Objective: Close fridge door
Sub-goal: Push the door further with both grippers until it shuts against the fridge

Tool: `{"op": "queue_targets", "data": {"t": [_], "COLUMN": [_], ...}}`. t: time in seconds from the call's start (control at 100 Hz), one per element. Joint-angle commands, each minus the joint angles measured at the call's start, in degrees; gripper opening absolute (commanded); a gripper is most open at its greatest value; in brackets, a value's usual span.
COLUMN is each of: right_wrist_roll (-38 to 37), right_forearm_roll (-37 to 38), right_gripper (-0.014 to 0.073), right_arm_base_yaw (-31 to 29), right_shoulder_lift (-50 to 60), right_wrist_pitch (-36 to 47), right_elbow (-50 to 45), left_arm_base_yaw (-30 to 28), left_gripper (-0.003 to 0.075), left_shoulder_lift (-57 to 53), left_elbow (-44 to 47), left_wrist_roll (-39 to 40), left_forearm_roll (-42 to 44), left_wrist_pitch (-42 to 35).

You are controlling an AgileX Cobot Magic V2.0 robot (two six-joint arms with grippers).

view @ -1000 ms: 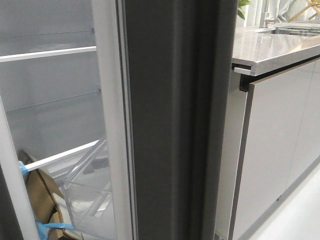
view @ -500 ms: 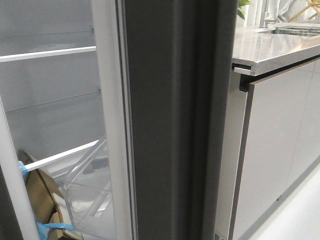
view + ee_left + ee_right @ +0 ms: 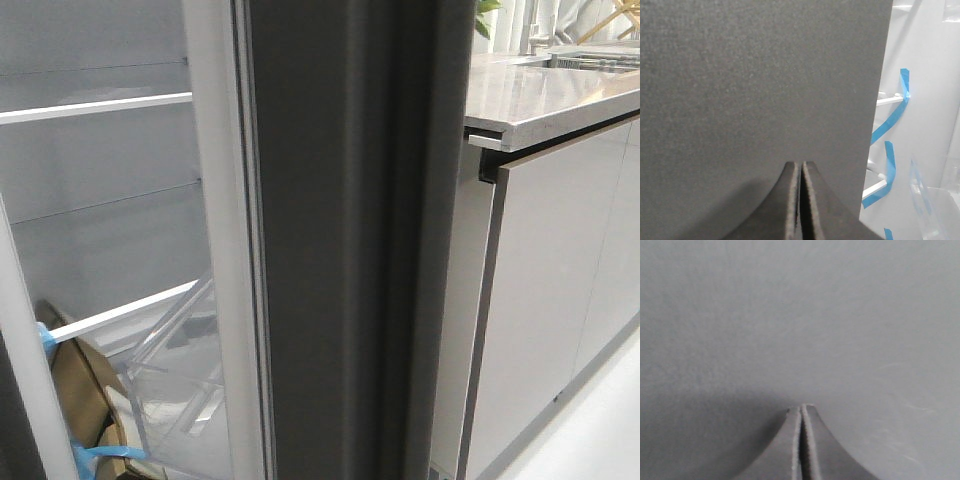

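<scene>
L gripper [image 3: 801, 167] jaws closed, tips at fridge door [image 3: 760, 85]; R gripper [image 3: 802, 410] closed too, prob. touching grey panel [image 3: 800, 315].

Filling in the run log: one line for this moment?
left pincer: shut, at fridge door | right pincer: shut | door: open

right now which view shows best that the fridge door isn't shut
The front view: the fridge door stands edge-on with shelves visible beside it. The left wrist view shows its dark face and edge; the right wrist view shows only a plain grey surface.
</scene>
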State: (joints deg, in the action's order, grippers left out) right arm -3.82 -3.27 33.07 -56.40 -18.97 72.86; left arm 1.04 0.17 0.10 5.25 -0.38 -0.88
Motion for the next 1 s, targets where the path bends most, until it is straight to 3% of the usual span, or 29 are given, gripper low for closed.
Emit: {"op": "queue_targets", "data": {"t": [0.0, 0.99], "right_wrist_roll": [0.1, -2.3], "right_forearm_roll": [0.1, -0.6], "right_gripper": [-0.0076, -0.0076], "right_arm_base_yaw": [0.7, 1.3], "right_shoulder_lift": [-1.4, -18.2], "right_wrist_pitch": [5.6, 21.3], "right_elbow": [2.7, 3.2], "left_arm_base_yaw": [0.3, 0.3], "left_gripper": [-0.0021, -0.0021], "left_shoulder_lift": [1.1, 1.1], "left_elbow": [1.6, 1.6], "left_wrist_roll": [0.2, 0.2], "left_forearm_roll": [-0.1, -0.1], "left_wrist_pitch": [-4.4, -4.4]}}
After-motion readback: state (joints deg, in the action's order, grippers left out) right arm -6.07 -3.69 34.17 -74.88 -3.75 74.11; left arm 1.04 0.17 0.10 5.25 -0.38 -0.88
